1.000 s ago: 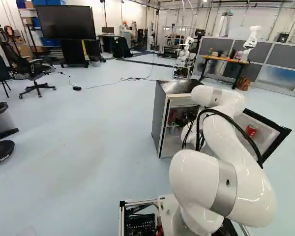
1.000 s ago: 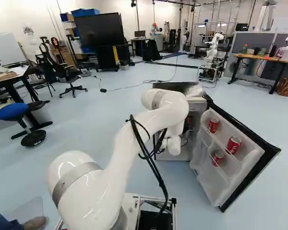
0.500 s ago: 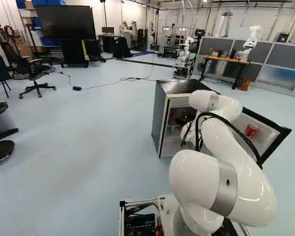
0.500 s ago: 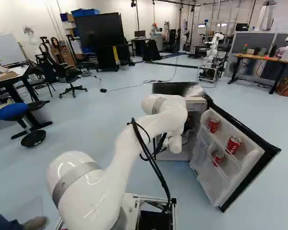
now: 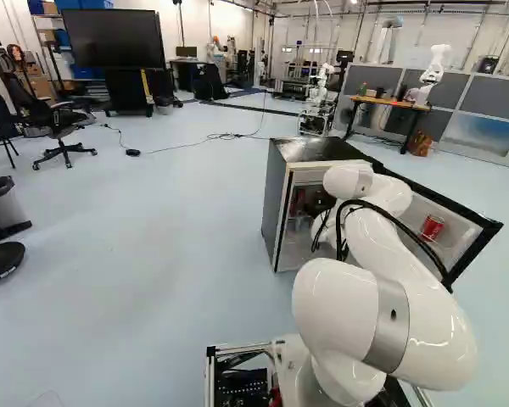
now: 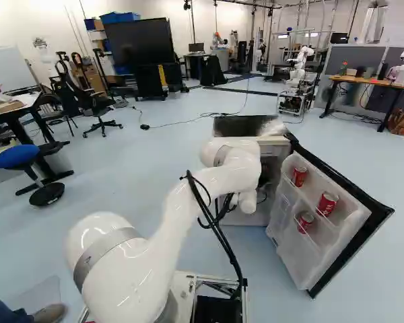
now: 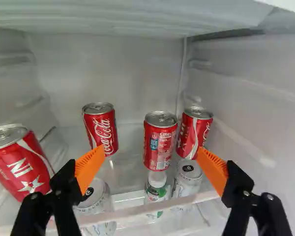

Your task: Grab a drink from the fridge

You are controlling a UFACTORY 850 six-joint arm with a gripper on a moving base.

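In the left base view my gripper [image 5: 321,202] shows as a dark shape inside the open fridge [image 5: 274,212], its fingertips hidden. The wrist view shows the gripper [image 7: 151,161] open and empty, with orange pads [image 7: 90,166] wide apart. Ahead of the gap stands a red can [image 7: 160,140] on the shelf. Another red can [image 7: 195,132] is close beside it, past one fingertip; a third red can [image 7: 101,129] stands beyond the other. A larger red can [image 7: 20,162] is outside that finger. Below the shelf are silver cans [image 7: 188,178] and a bottle [image 7: 156,187].
The fridge door [image 6: 337,229] stands open beside the arm, holding several red cans [image 6: 327,203] in its bins. Fridge walls [image 7: 255,108] flank the gripper, with a ceiling above and a shelf edge [image 7: 137,212] below. Another robot [image 6: 300,66] stands far behind.
My arm's upper bend has come down and shifted slightly, leaving more of the fridge top in view in the left base view. The base, fridge and door cans have stayed put.
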